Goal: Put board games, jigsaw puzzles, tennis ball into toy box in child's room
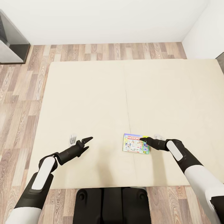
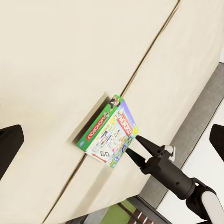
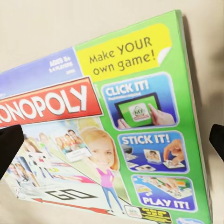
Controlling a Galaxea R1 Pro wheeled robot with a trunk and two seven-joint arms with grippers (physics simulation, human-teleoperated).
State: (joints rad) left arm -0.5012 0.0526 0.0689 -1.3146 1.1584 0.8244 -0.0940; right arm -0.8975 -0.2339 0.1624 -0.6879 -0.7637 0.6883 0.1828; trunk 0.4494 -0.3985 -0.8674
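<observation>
I see the Monopoly box [image 1: 136,147] lying flat on the bed [image 1: 93,102], near its front edge, across the mattress seam. My right gripper [image 1: 143,140] is at its right edge; my left gripper [image 1: 87,140] is well apart to the left.

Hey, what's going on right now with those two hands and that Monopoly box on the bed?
Right hand open at Monopoly box edge, not gripping. Left hand open, empty, apart. Box flat on bed. Nothing in the way.
</observation>
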